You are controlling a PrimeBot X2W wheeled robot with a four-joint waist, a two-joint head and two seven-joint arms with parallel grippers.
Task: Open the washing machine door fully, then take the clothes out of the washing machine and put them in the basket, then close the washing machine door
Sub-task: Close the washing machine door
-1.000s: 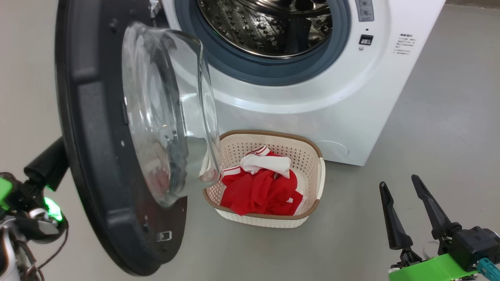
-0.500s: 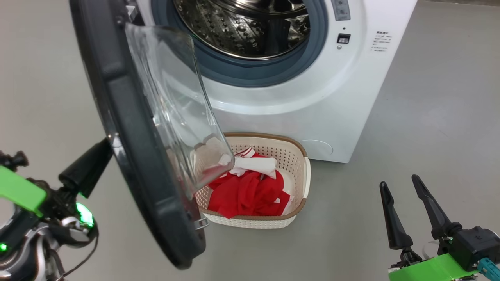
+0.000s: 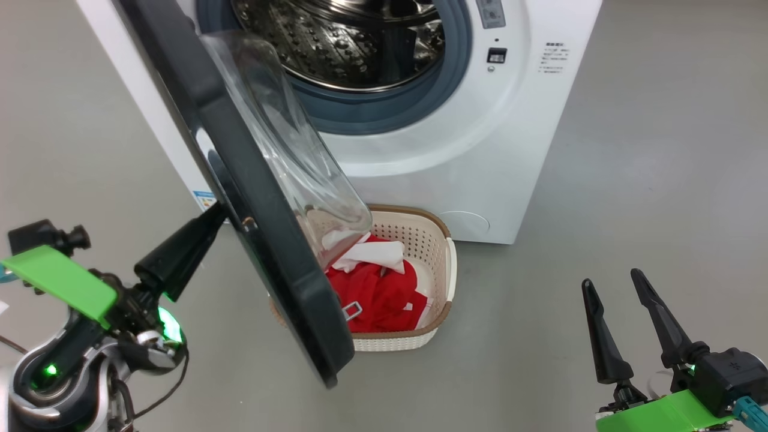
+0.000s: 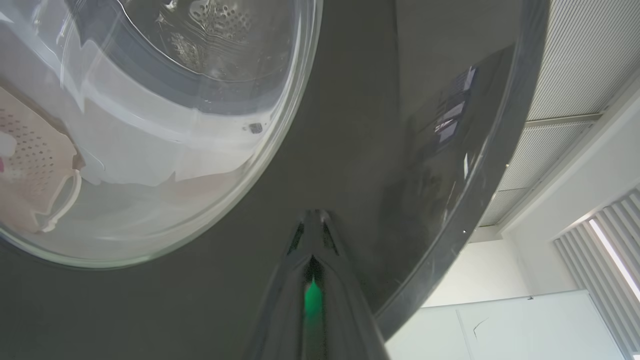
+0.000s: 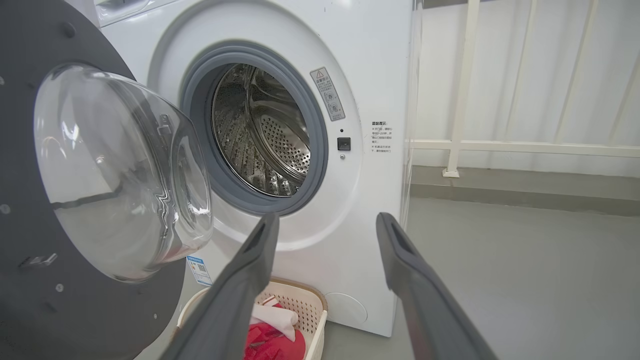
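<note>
Your washing machine (image 3: 480,150) sits rear centre; door (image 3: 258,228) hangs off its L side, angled out in front. Basket (image 3: 390,342) on floor (image 3: 630,180) just before machine, partly behind door, w/ clothes (image 3: 378,294) in it. L end effector (image 3: 219,210) touches door's outer face; R end effector (image 3: 611,277) well apart, far R.

Door (image 4: 375,150): outer rim was glossy black, mirror-like; inner face matt dark grey plastic; bowl (image 5: 120,170) clear smooth glass.
Washing machine (image 3: 480,168): smooth white gloss shell, matt grey rubber ring (image 5: 320,150), shiny perforated steel drum (image 3: 348,42).
Basket (image 3: 423,237): cream perforated plastic, brown woven-look rim.
Clothes (image 3: 378,300): soft red cloth.
Floor (image 3: 630,210): smooth matt grey.
</note>
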